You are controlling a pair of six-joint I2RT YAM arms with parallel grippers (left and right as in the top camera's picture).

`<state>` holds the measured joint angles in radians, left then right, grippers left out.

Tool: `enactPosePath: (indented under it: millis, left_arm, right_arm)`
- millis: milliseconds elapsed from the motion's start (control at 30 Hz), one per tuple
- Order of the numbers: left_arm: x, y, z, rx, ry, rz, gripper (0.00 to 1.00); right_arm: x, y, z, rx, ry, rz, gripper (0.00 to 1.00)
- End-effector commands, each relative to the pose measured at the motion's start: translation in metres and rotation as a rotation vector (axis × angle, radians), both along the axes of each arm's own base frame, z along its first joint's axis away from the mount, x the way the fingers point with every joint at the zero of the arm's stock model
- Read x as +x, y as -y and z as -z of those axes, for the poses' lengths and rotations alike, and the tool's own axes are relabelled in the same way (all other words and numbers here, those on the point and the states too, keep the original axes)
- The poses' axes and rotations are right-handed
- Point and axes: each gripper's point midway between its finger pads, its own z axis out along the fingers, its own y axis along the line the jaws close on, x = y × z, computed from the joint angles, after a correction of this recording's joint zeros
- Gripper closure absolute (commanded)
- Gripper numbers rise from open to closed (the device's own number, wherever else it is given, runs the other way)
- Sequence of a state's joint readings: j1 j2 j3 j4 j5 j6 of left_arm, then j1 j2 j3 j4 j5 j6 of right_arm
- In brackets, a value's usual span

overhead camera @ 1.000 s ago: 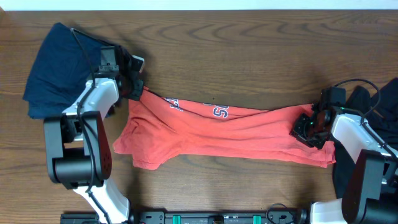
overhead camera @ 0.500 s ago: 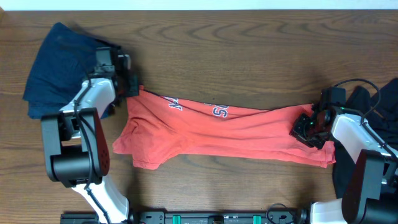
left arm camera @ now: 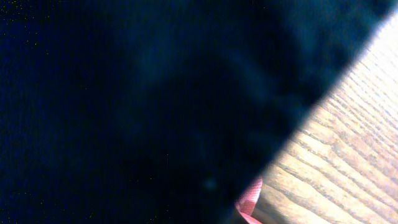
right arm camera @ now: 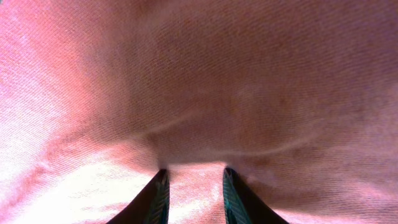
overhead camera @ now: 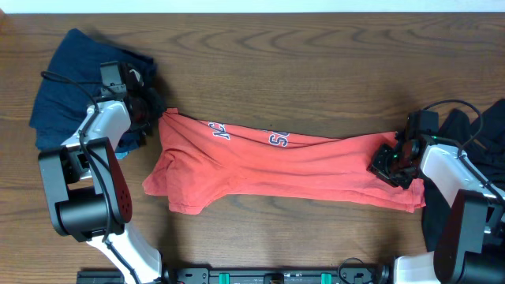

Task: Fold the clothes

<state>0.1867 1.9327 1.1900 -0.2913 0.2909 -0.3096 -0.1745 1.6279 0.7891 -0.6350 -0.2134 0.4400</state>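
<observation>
The coral-red T-shirt (overhead camera: 276,170) lay stretched across the tabletop (overhead camera: 316,55) from 9 to 3 o'clock. The left tool (overhead camera: 154,110), closed tight, pinched its 10 o'clock corner beside the navy garment (overhead camera: 67,79). The right tool (overhead camera: 392,162), narrowly parted, rested on the cloth at its 3 o'clock end.

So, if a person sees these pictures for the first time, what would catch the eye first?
First, the coral-red T-shirt, drawn out in a long band across the middle of the wooden table. The left gripper pinches its left corner and the right gripper rests open on its right end. A navy garment lies bunched at the far left, and a black garment at the right edge.
</observation>
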Motion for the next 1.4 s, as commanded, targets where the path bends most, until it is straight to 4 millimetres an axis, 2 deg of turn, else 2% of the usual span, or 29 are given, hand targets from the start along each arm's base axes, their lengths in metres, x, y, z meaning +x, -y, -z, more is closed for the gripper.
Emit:
enactPosePath:
  millis: [0, 33, 67, 133, 200, 367, 500, 533, 600, 767, 833, 1000, 1167, 1233, 1367]
  left_arm:
    - [0.011, 0.008, -0.02, 0.062, 0.072, 0.138, 0.86]
    - [0.011, 0.012, -0.02, 0.092, 0.081, 0.201, 0.83]
    - [0.011, 0.017, -0.019, 0.123, 0.089, 0.271, 0.74]
    - [0.01, 0.028, -0.018, 0.178, 0.105, 0.398, 0.63]
    - [0.011, 0.036, -0.018, 0.223, 0.123, 0.483, 0.57]
    - [0.015, 0.026, -0.008, 0.369, 0.084, 0.486, 0.56]
    - [0.012, 0.025, 0.007, 0.366, 0.048, 0.493, 0.56]
    - [0.012, 0.025, 0.01, 0.363, 0.042, 0.494, 0.57]
    - [0.011, 0.025, 0.014, 0.361, 0.034, 0.495, 0.66]
    - [0.012, 0.025, 0.012, 0.347, 0.036, 0.463, 0.94]
    - [0.013, 0.023, 0.012, 0.316, 0.029, 0.395, 0.94]
    - [0.016, 0.005, 0.006, 0.166, 0.01, 0.057, 0.94]
    - [0.015, -0.01, -0.013, 0.011, 0.016, -0.206, 0.94]
    - [0.013, -0.017, -0.022, -0.015, 0.018, -0.271, 0.94]
    - [0.009, -0.022, -0.039, -0.015, 0.038, -0.293, 0.94]
  right_arm:
    - [-0.034, 0.023, 0.035, -0.134, -0.143, -0.003, 0.7]
    - [-0.034, 0.023, 0.035, -0.134, -0.143, -0.003, 0.69]
    - [-0.034, 0.023, 0.035, -0.134, -0.143, -0.003, 0.68]
    - [-0.034, 0.023, 0.035, -0.134, -0.144, -0.003, 0.66]
    - [-0.034, 0.023, 0.035, -0.132, -0.144, -0.003, 0.64]
    - [-0.035, 0.023, 0.035, -0.13, -0.148, -0.003, 0.62]
    - [-0.036, 0.022, 0.035, -0.129, -0.15, -0.004, 0.61]
    - [-0.036, 0.022, 0.035, -0.129, -0.15, -0.004, 0.61]
    - [-0.036, 0.022, 0.035, -0.129, -0.151, -0.003, 0.61]
    - [-0.037, 0.022, 0.035, -0.129, -0.153, -0.003, 0.61]
    - [-0.037, 0.022, 0.035, -0.128, -0.154, 0.0, 0.61]
    - [-0.038, 0.022, 0.035, -0.128, -0.159, 0.0, 0.61]
    - [-0.039, 0.022, 0.035, -0.128, -0.162, 0.001, 0.61]
    - [-0.04, 0.023, 0.035, -0.134, -0.17, 0.022, 0.61]
    - [-0.04, 0.024, 0.035, -0.135, -0.175, 0.052, 0.61]
